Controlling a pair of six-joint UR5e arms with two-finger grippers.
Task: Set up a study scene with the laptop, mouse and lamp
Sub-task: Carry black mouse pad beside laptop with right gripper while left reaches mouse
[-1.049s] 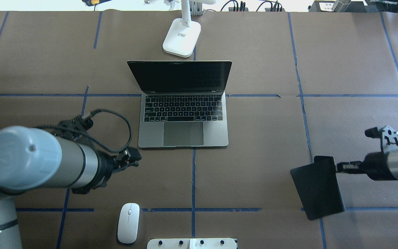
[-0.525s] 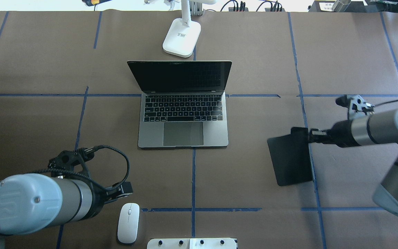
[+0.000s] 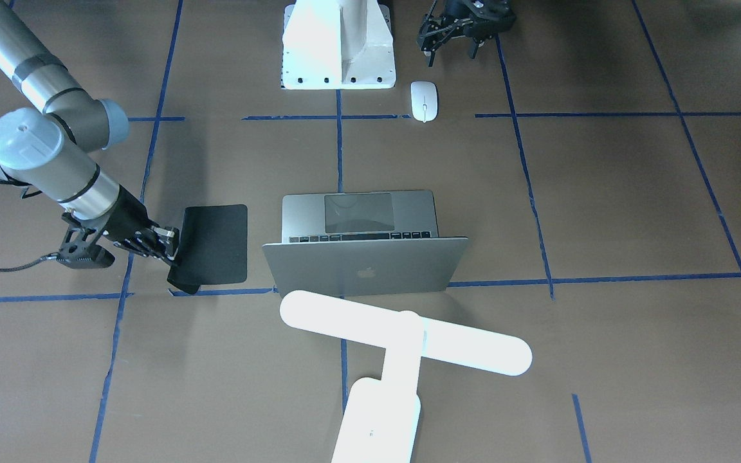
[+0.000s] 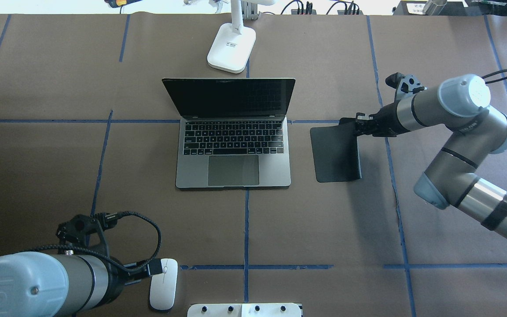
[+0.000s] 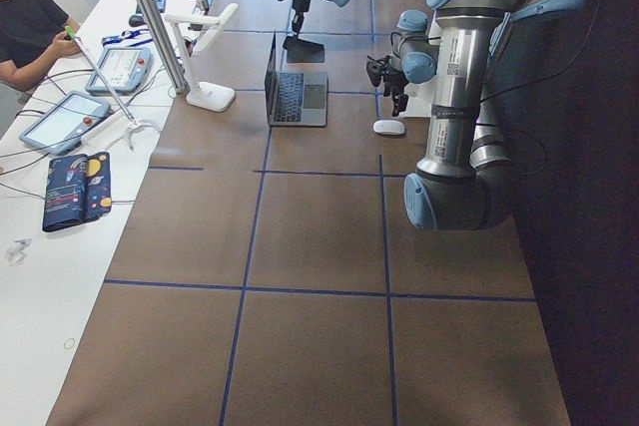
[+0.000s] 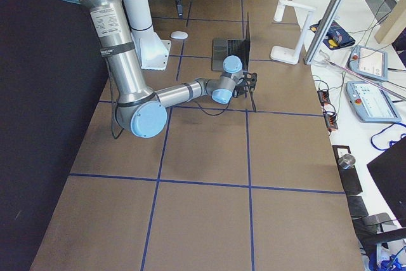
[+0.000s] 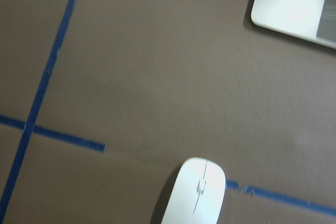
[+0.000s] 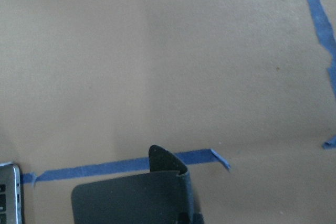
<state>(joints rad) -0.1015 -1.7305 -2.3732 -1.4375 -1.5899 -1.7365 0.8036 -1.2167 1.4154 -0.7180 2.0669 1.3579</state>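
Note:
The grey laptop [image 4: 233, 149] stands open at the table's middle, its lid logo facing the front-facing view [image 3: 364, 273]. The white lamp [image 3: 402, 334] stands behind it, its base [image 4: 231, 46] at the far edge. The white mouse [image 4: 163, 284] lies near the robot's pedestal and shows in the left wrist view [image 7: 194, 192]. My left gripper [image 3: 452, 56] is open and empty, close beside the mouse's far end. My right gripper [image 4: 359, 127] is shut on a corner of the black mouse pad [image 4: 336, 147], held tilted just right of the laptop.
The white bolted pedestal [image 3: 338, 45] sits at the table's near edge by the mouse. Blue tape lines [image 4: 245, 229] cross the brown table cover. A side bench with tablets [image 5: 60, 117] and an operator runs along the far side.
My right arm has carried the mouse pad forward and left, to beside the laptop. My left arm has drawn back from beside the laptop to the mouse.

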